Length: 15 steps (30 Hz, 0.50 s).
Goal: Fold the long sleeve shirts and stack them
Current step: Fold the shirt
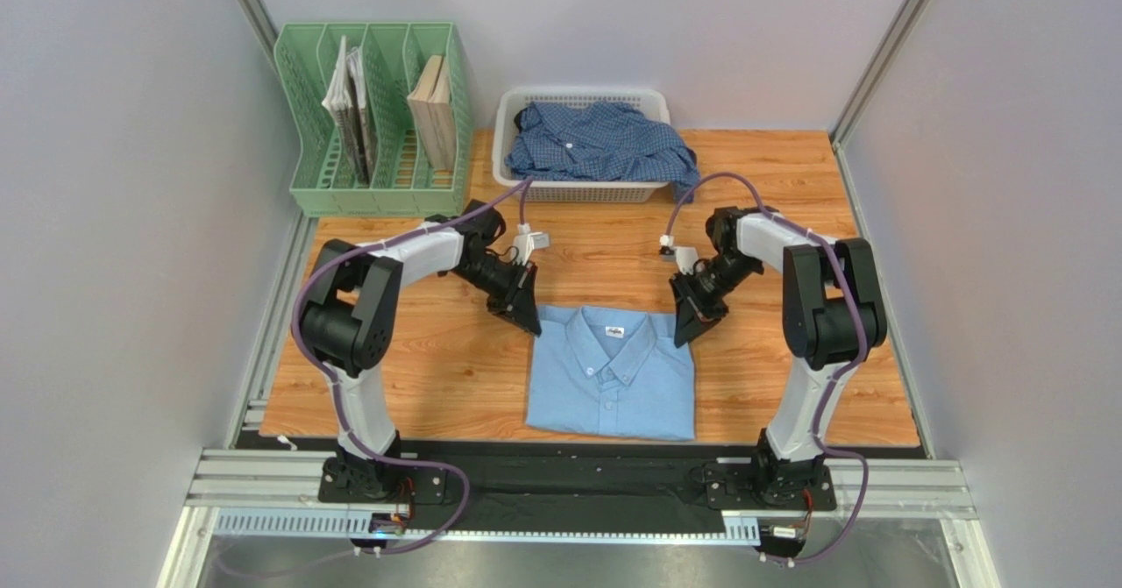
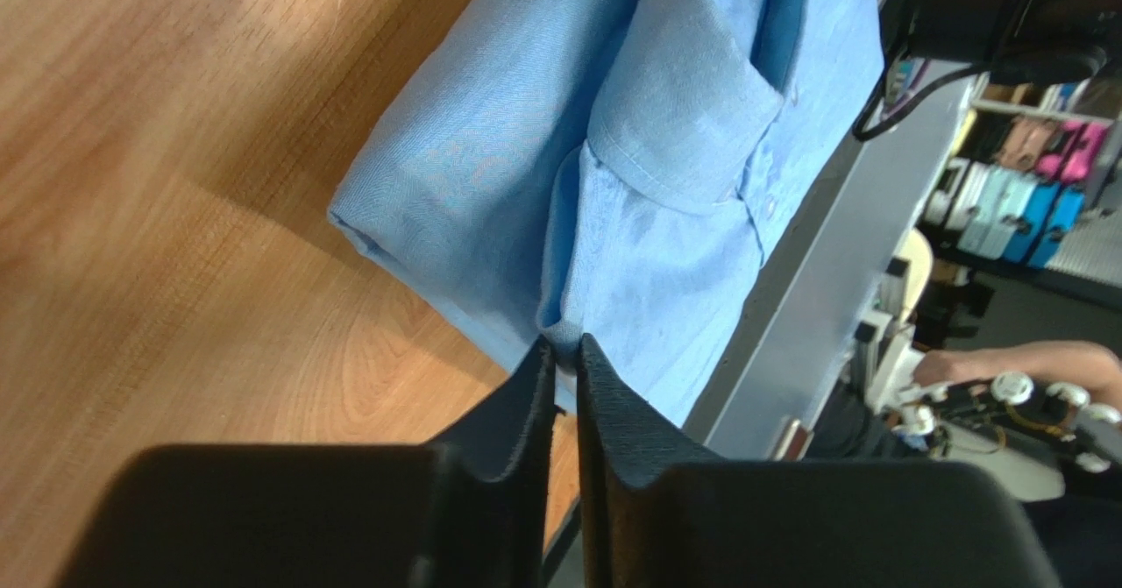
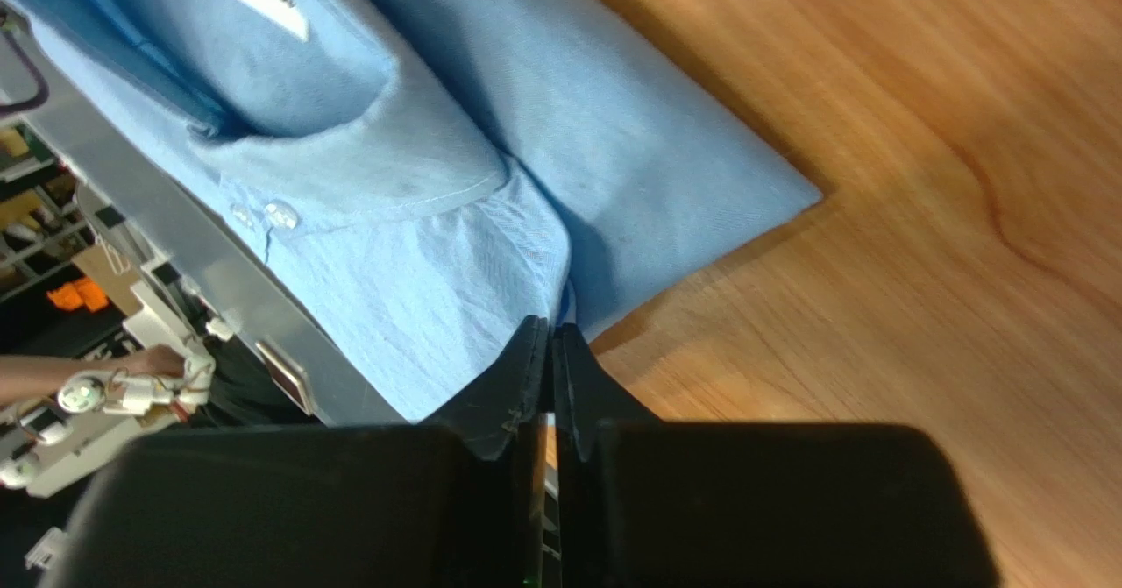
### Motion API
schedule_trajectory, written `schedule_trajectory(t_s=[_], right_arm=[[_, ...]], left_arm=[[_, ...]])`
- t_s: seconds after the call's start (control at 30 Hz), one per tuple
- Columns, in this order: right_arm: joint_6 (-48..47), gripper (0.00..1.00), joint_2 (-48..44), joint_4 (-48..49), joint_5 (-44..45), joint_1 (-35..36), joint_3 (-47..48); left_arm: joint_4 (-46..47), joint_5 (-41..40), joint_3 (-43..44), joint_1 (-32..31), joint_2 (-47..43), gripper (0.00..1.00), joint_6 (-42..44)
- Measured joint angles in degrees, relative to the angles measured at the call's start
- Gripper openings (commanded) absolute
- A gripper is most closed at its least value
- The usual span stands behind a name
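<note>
2 shirts here. No. 1, the light blue shirt [image 1: 610, 371], lies flat on the wood table [image 1: 435, 378], near the front edge, about in the mid. It is folded into a neat square shape w/ the collar up top and the buttons facing up. No. 2, the dark blue check shirt [image 1: 599, 141], sits all bunched up in the 1 white basket [image 1: 580, 193] at the back of the table, well apart from shirt no. 1. There are 2 arms and 2 grippers. The left gripper [image 2: 564, 349] is at the top left corner of the light blue shirt, tips down by the cloth edge. Its 2 fingers are almost together, just a thin slit btwn them, and some cloth shows in the slit. The right gripper [image 3: 551, 332] is at the top right corner, its 2 fingers pressed tight together. Can't tell if its tips touch the cloth. The right wrist view shows 2 small white buttons by the collar and 1 white tag inside the neck. 1 green rack [image 1: 375, 187] stands at the back left, next to the basket, w/ books [image 1: 432, 112] in 2 of its slots.
</note>
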Motion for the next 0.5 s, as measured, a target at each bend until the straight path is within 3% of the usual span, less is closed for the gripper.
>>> schedule_trajectory(t_s=[0.27, 0.5], right_arm=[[-1.44, 0.0, -2.93, -1.44, -3.34, 0.0, 0.07], [-2.95, 0.0, -6.82, -2.93, -5.09, 0.0, 1.44]], left_arm=[[-0.02, -0.55, -0.24, 0.28, -0.7, 0.0, 0.26], [0.24, -0.42, -2.64, 3.3, -7.48, 0.0, 0.31]])
